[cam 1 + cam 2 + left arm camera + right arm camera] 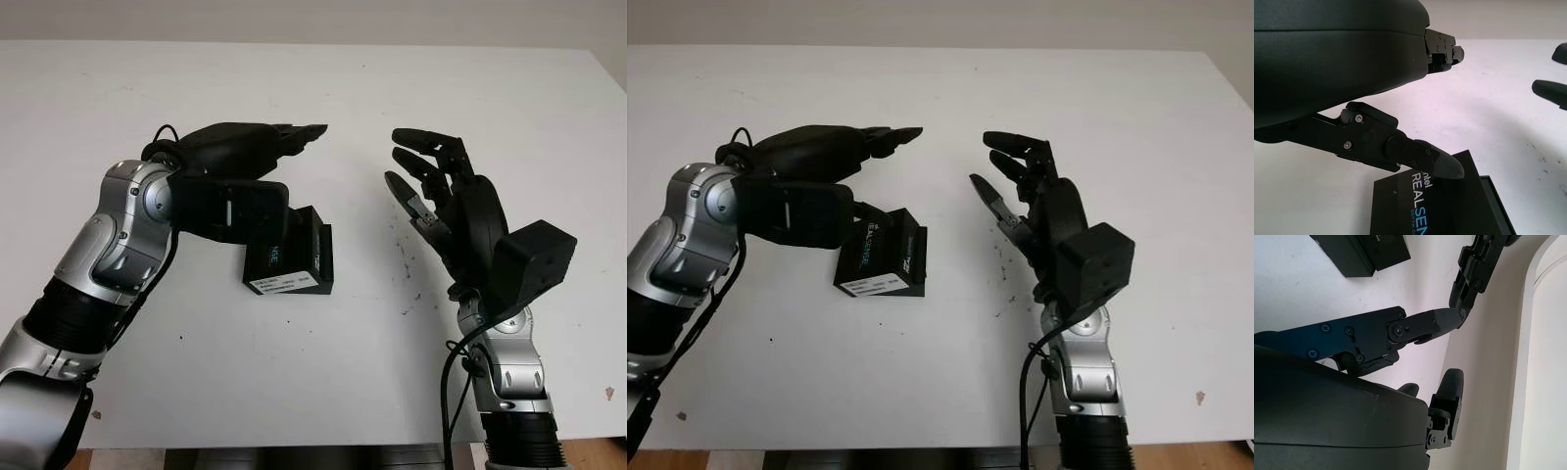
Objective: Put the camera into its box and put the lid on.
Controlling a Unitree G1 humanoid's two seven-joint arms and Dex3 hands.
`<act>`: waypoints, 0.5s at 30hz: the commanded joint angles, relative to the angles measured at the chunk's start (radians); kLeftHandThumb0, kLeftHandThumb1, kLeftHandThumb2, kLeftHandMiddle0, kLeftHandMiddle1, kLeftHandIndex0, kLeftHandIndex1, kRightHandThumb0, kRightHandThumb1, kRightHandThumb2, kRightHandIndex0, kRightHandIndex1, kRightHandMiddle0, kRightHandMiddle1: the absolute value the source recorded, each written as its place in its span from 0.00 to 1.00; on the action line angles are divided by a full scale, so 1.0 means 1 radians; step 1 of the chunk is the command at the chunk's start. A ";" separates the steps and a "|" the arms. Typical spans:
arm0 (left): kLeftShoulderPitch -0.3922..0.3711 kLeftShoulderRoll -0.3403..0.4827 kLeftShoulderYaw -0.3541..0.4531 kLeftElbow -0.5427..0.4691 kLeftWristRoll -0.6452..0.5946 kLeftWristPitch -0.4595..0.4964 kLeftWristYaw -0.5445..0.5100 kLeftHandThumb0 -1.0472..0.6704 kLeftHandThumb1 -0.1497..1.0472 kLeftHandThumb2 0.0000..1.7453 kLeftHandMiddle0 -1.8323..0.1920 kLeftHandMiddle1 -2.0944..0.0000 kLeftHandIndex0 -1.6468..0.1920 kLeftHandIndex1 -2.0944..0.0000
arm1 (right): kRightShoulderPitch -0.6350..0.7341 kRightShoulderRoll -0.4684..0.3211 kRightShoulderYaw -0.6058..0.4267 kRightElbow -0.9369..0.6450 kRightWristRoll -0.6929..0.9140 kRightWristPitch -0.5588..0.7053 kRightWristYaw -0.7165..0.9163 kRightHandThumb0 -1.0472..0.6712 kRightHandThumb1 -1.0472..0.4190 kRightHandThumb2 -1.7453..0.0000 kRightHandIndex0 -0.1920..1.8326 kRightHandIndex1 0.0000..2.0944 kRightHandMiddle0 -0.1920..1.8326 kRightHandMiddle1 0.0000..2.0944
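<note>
A black camera box [289, 257] printed with "REALSENSE" lies on the white table [294, 392], left of the middle. A white label faces the front. Its printed top sits a little off to the left, so a dark rim [1496, 205] shows along the right side. My left hand [290, 164] hovers open just above and behind the box, with its fingers [294, 137] pointing right and nothing in them. The thumb [1442, 164] hangs close over the printed top [1420, 210]. Raised to the right of the box, my right hand [416, 171] is open and apart from it. The box [1366, 249] lies beyond its thumb.
A few dark specks [403, 259] mark the table between the box and the right arm. The table's front edge [294, 446] runs just below both arms, and its right edge [612, 78] slants at the far right.
</note>
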 commanded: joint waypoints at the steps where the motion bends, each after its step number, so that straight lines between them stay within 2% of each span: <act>1: -0.023 -0.008 0.014 -0.002 -0.003 -0.001 0.007 0.33 1.00 0.03 0.89 0.97 0.88 0.96 | 0.012 0.000 0.003 -0.023 0.000 -0.003 0.001 0.29 0.00 0.95 0.10 0.34 0.08 0.55; 9: -0.011 -0.007 0.026 -0.012 -0.018 -0.007 0.017 0.33 0.99 0.03 0.88 0.97 0.88 0.97 | 0.011 -0.002 0.006 -0.020 -0.002 -0.007 -0.001 0.29 0.00 0.95 0.11 0.34 0.08 0.56; 11: -0.002 -0.013 0.051 -0.021 -0.046 -0.012 0.040 0.33 1.00 0.04 0.88 0.97 0.88 0.97 | 0.011 -0.002 0.007 -0.019 -0.003 -0.007 0.000 0.29 0.00 0.95 0.11 0.34 0.08 0.56; 15: 0.030 -0.032 0.130 -0.063 -0.101 0.002 0.117 0.30 1.00 0.13 0.85 0.96 0.85 0.96 | 0.009 0.001 0.005 -0.017 0.004 -0.001 0.001 0.29 0.00 0.95 0.11 0.34 0.08 0.56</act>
